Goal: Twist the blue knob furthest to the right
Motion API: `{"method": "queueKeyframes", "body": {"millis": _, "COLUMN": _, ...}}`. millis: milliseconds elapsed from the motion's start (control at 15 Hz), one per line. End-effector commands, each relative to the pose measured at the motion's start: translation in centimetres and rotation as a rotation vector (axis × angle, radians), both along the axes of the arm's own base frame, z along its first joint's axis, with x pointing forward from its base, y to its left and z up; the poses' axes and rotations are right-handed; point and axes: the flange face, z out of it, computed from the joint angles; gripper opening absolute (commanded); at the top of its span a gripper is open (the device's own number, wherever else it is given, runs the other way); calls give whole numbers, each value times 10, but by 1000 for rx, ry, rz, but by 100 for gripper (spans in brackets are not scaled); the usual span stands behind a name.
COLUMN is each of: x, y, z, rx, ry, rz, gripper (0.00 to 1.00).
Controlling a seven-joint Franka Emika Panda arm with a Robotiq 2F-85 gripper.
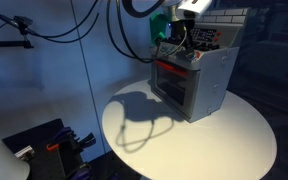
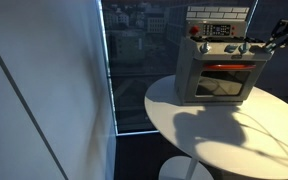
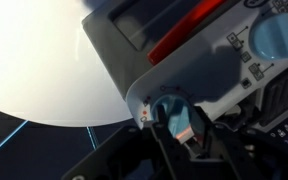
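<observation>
A grey toy oven [image 1: 206, 85] with a red door handle stands on a round white table; it shows in both exterior views [image 2: 219, 72]. In the wrist view a blue knob [image 3: 174, 110] sits in a round recess on the oven's front panel, and my gripper [image 3: 178, 119] has one finger on each side of it, closing on it. A second blue knob [image 3: 272, 38] shows further along the panel. In the exterior views my gripper [image 1: 174, 42] is at the oven's top front corner [image 2: 260, 45], and the knob it is closing on is partly hidden there.
The round white table [image 1: 234, 140] carries only the oven, with its bare top [image 2: 224, 135] in front of it. A dark window and a wall stand behind. A black stand with cables [image 1: 44, 145] is on the floor beside the table.
</observation>
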Motion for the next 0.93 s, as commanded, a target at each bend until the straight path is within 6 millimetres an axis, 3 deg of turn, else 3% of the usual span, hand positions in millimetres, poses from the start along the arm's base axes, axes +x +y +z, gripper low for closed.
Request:
{"method": "queueKeyframes", "body": {"millis": 0, "x": 7, "y": -5, "z": 5, "rx": 3, "ry": -21, "rz": 4, "gripper": 23}}
{"method": "queueKeyframes", "body": {"millis": 67, "x": 7, "y": -7, "z": 5, "rx": 3, "ry": -21, "rz": 2, "gripper": 25}}
{"method": "queueKeyframes", "body": {"millis": 200, "x": 6, "y": -6, "z": 4, "rx": 4, "ry": -21, "rz": 2, "gripper": 19}}
{"method": "queueKeyframes", "body": {"millis": 333, "x": 6, "y": -7, "z": 4, "rx": 3, "ry": -20, "rz": -1, "gripper": 7}}
{"method": "queueKeyframes", "body": {"millis": 467, "x": 5, "y": -6, "z": 6, "rx": 1, "ry": -21, "rz": -1, "gripper": 4}}
{"method": "queueKeyframes", "body": {"millis": 867, "x": 4, "y": -6, "z": 6, "rx": -14, "ry": -12, "rz": -6, "gripper": 6}}
